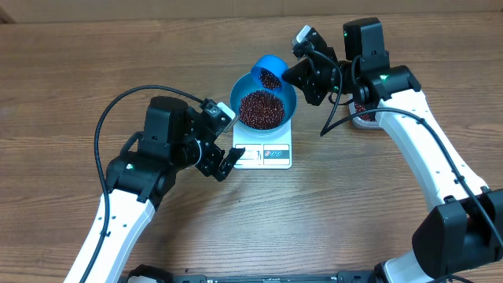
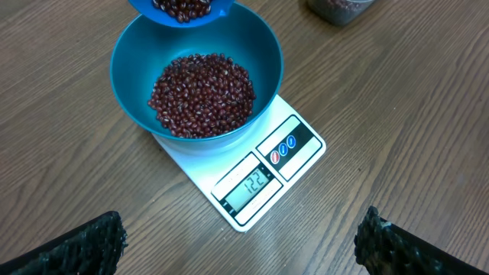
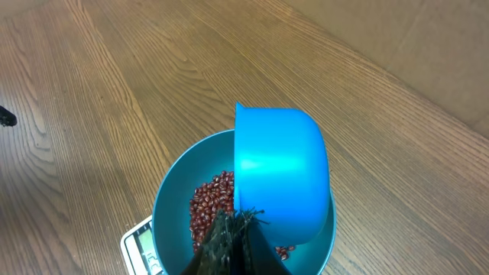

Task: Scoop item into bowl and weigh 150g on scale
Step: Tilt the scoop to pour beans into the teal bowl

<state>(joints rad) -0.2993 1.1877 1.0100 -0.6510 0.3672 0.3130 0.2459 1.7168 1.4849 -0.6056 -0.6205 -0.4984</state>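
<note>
Right gripper (image 3: 233, 237) pinches tight on the blue scoop (image 3: 279, 172), handle hidden between its fingers, tipped over the bowl (image 2: 130, 69). Small, oval red-brown beans (image 2: 202, 95) heap inside, bowl sitting on the white scale (image 2: 298, 164), display showing 122. Upper right, a clear tub (image 2: 340, 8) is cut off. Left gripper (image 1: 227, 163) gapes wide, holding nothing.

Left gripper (image 1: 226, 161) jaws spread wide, right gripper (image 3: 233, 233) clamped tight, wrist apparently tilted
</note>
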